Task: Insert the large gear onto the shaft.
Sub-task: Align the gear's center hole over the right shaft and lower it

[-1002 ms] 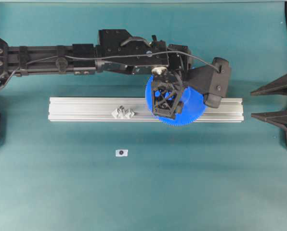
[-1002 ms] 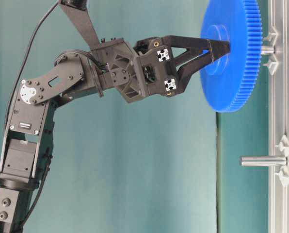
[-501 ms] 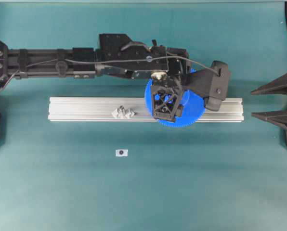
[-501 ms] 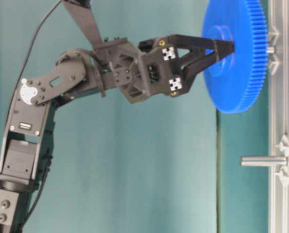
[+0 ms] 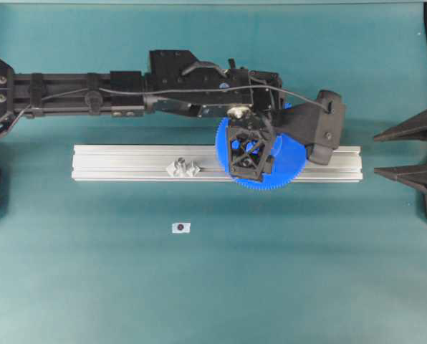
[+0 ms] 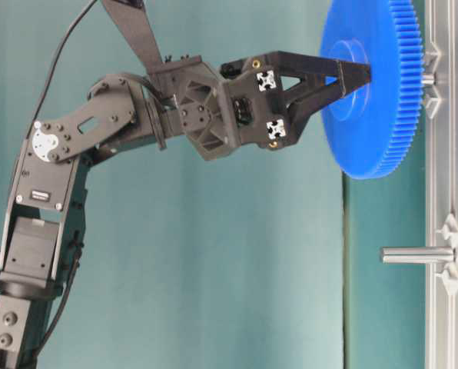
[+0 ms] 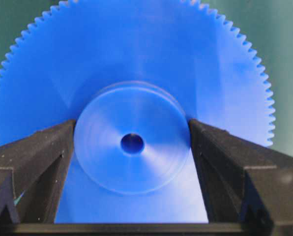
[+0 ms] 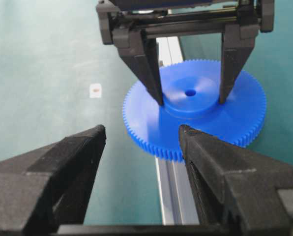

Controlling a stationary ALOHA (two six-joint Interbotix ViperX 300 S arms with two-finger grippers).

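The large gear (image 7: 136, 59) is a bright-blue toothed disc with a raised hub. My left gripper (image 7: 132, 142) is shut on that hub, one finger pressed to each side. In the table-level view the large gear (image 6: 375, 131) lies flat and close over the rail, and only a short stub of the shaft (image 6: 428, 78) shows between them. From overhead the left gripper (image 5: 249, 154) and gear (image 5: 289, 168) hide the shaft. My right gripper (image 8: 141, 129) is open and empty, short of the gear's rim (image 8: 151, 123); it sits at the right edge (image 5: 377, 153).
A long aluminium rail (image 5: 127, 161) lies across the table. A look-alike pin (image 6: 416, 254) stands bare on its clear bracket (image 5: 183, 168) further left along the rail. A small white tag (image 5: 180, 227) lies in front of the rail.
The left gripper has carried the gear a little closer to the rail, so less of the shaft shows beneath it. The right gripper has not moved.
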